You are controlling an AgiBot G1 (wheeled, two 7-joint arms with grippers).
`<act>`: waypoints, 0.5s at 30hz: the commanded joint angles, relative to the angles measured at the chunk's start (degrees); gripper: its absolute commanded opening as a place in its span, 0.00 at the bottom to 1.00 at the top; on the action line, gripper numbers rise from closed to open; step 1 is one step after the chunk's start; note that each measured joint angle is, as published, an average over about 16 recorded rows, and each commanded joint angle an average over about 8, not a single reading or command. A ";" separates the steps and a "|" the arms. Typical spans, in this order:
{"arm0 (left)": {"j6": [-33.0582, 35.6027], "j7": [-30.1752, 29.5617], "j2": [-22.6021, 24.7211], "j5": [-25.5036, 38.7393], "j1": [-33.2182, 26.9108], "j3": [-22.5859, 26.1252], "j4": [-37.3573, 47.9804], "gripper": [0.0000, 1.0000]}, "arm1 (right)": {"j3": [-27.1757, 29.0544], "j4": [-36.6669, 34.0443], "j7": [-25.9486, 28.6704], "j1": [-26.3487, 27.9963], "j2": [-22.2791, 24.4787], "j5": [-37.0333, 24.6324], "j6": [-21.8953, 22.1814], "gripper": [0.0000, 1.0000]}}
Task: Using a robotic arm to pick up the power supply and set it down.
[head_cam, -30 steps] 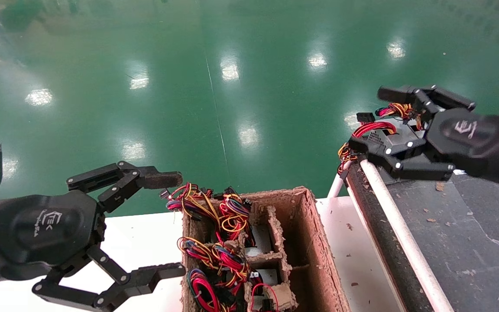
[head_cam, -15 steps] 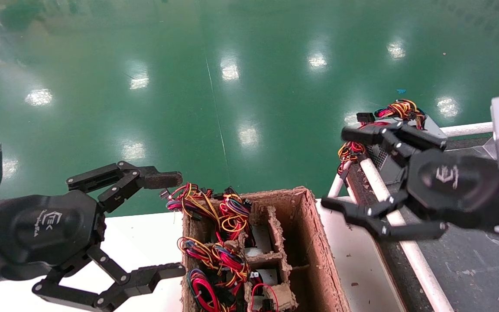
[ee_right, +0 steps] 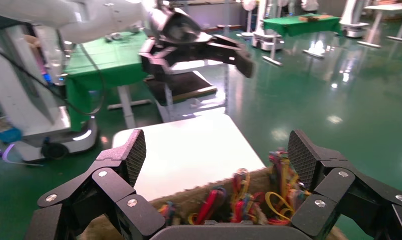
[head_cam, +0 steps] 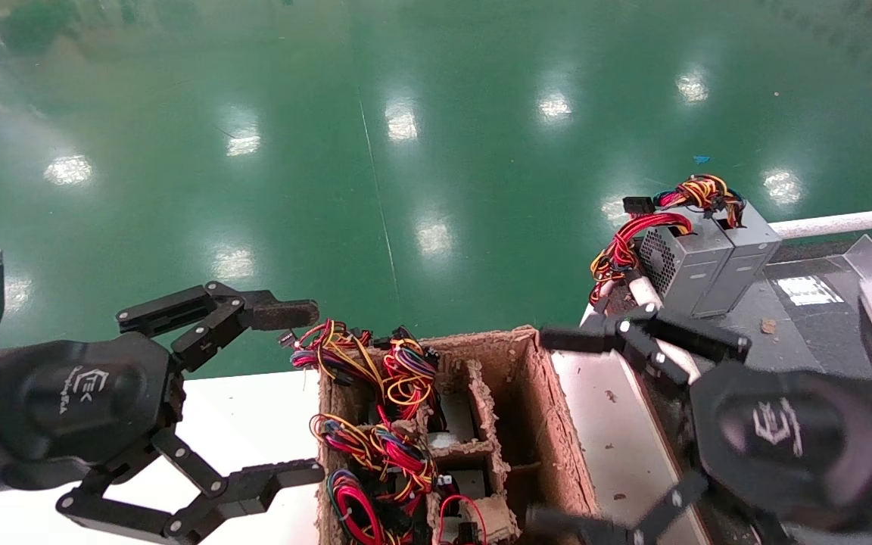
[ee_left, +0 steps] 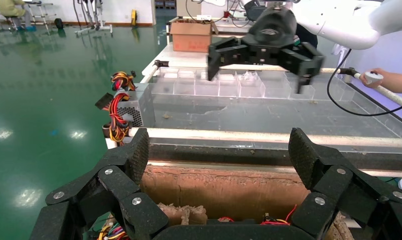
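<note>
The power supply [head_cam: 746,253], a small grey metal box topped by red, yellow and orange wires, rests on the dark belt [head_cam: 792,318] at the back right. It touches a second grey box with a honeycomb grille [head_cam: 667,261]. My right gripper [head_cam: 553,431] is open and holds nothing. It hangs nearer to me than the power supply, over the right side of the cardboard box [head_cam: 538,386], and shows in the right wrist view [ee_right: 216,155] above the wire bundles. My left gripper [head_cam: 296,393] is parked open to the left of the cardboard box.
The cardboard box has pulp dividers and holds several bundles of coloured wires [head_cam: 375,446]; its right compartment looks hollow. A white table [head_cam: 247,424] lies under it. White rails [head_cam: 845,222] edge the belt. Beyond is green floor [head_cam: 406,151].
My right gripper let go of the power supply on the belt. It then drew back toward me and leftward, ending over the cardboard box. The left arm has not moved.
</note>
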 commanded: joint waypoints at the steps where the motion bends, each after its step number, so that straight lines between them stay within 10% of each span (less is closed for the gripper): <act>1: 0.00 0.00 0.00 -0.01 0.00 0.00 0.00 1.00 | -0.08 0.66 0.19 -0.43 0.08 0.61 -0.60 1.00; 15: -0.01 0.00 0.00 0.00 0.01 0.00 0.01 1.00 | -0.11 0.42 0.14 -0.33 0.09 0.49 -0.41 1.00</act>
